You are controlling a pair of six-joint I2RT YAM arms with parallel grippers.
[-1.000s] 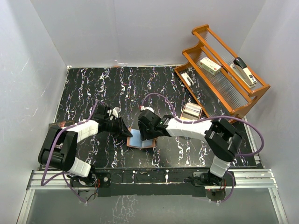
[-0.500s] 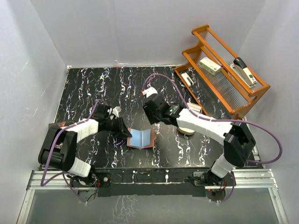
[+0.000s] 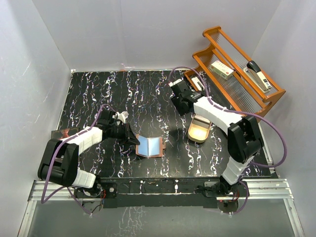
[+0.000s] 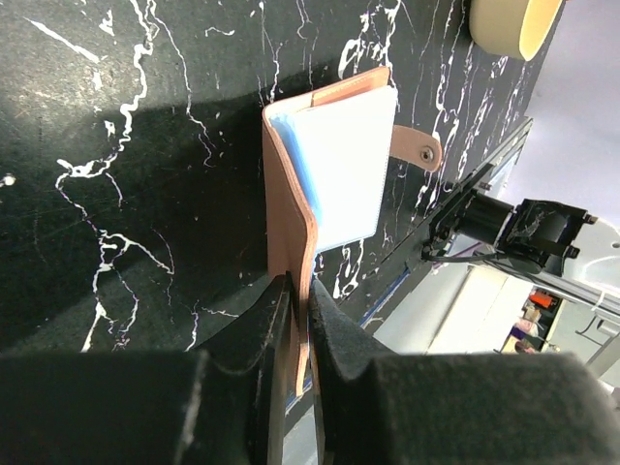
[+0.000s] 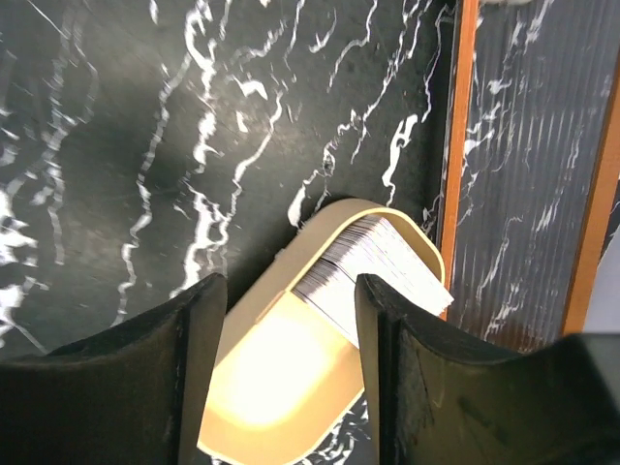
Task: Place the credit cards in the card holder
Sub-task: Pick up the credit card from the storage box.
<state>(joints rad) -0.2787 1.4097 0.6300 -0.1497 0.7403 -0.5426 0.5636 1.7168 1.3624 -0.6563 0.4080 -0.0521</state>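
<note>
With the blue sleeves showing, our empty, parted right gripper swings to two o'clock over the dish while our left gripper clamps the card holder.

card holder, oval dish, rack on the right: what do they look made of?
card holder: looks like reddish-brown leather or faux leather, matte; the thin cover bends softly at the fold.
oval dish: pale tan, smooth; likely wood, possibly plastic.
rack: orange glossy wood frame; ribbed see-through panels, probably plastic.

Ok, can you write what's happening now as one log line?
left gripper: jaws shut on card holder, blue sleeves inside | right gripper: jaws open, empty, near dish
</note>
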